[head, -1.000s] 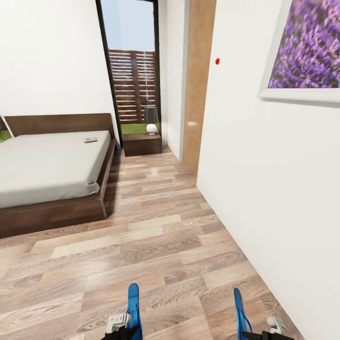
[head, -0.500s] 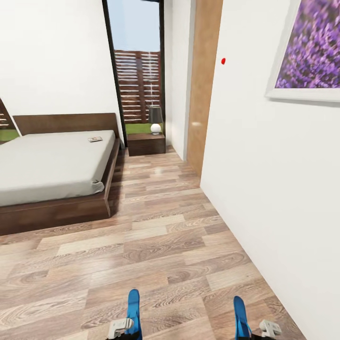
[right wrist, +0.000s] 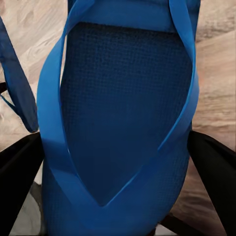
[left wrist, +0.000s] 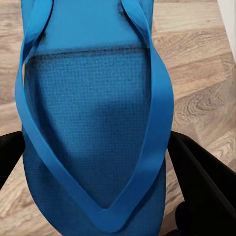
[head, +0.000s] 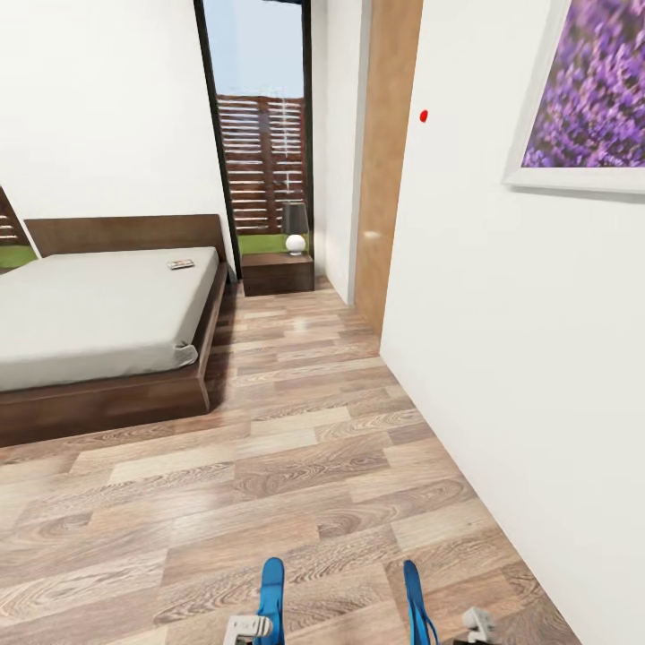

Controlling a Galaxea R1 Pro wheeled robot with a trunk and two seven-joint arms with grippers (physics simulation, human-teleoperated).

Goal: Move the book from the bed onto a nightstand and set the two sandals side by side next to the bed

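Observation:
Two bright-blue sandals hang on edge at the bottom of the head view, one on the left (head: 271, 593) and one on the right (head: 414, 598), a short gap apart above the plank floor. My left gripper (left wrist: 98, 167) is shut on the left sandal (left wrist: 93, 123), with black fingers (left wrist: 206, 187) on both sides of it. My right gripper (right wrist: 118, 172) is shut on the right sandal (right wrist: 123, 108). The book (head: 181, 264) lies on the bed (head: 90, 313) near the headboard, far ahead on the left. The nightstand (head: 278, 273) stands beside the bed under the window.
A lamp (head: 295, 228) sits on the nightstand. A white wall (head: 520, 358) with a purple picture (head: 591, 98) runs close along my right. A tan panel (head: 387, 161) juts out ahead. Open wood floor (head: 296, 421) stretches between me and the bed.
The view first shifted slightly, then held still. Both arms have moved inward, bringing the two held sandals closer together.

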